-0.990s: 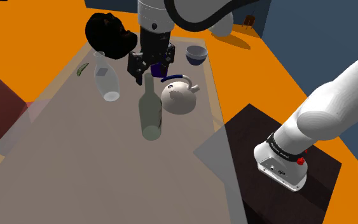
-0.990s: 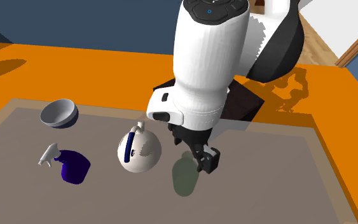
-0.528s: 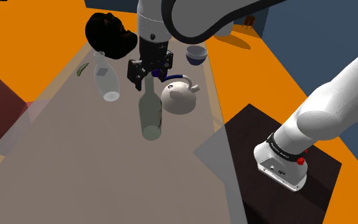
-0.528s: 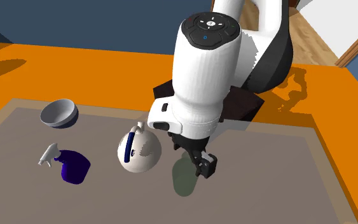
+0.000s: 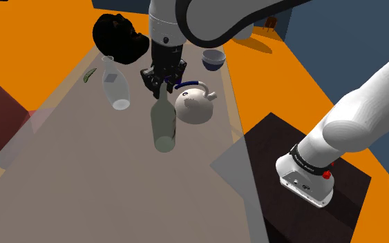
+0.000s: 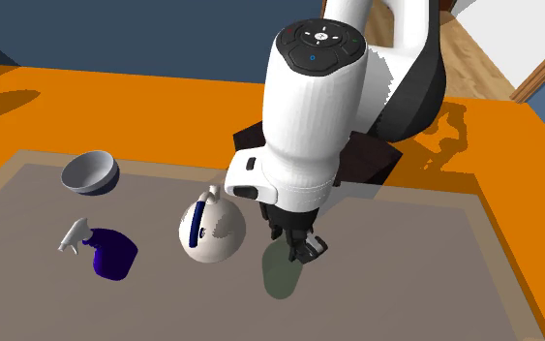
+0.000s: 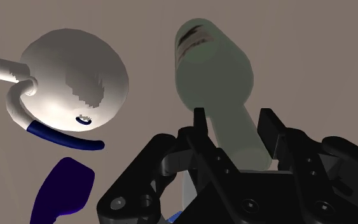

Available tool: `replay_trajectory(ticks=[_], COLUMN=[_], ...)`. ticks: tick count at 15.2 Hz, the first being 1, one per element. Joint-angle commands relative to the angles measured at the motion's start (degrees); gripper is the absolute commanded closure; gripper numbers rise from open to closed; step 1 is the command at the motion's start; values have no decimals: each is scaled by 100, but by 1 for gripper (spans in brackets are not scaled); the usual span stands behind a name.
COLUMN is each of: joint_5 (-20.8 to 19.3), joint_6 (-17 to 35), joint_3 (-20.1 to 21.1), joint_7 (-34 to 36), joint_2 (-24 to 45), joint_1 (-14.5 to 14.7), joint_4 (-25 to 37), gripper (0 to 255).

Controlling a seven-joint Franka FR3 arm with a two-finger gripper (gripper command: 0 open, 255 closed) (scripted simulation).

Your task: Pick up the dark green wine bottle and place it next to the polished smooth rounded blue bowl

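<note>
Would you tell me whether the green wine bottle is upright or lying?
Upright: the wine bottle stands on its base on the table.

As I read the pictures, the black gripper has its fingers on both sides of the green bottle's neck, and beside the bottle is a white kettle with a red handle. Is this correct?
Not quite. The handle of the white kettle is blue, not red, as the wrist view shows. The rest holds: the gripper has its fingers on both sides of the neck of the green bottle, and the kettle is beside the bottle.
</note>
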Motion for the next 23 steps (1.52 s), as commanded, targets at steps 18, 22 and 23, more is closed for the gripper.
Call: replay_trajectory(ticks=[18,22,23], joint_5=[135,147,148], joint_6=[-923,-1230,-1307], joint_3=[-90,-114,-119], joint_7=[-106,-116,-117], joint_2=[-252,-288,-294], joint_1=[-14,-23,-25], joint_4=[709,986,1058], gripper=[255,255,255])
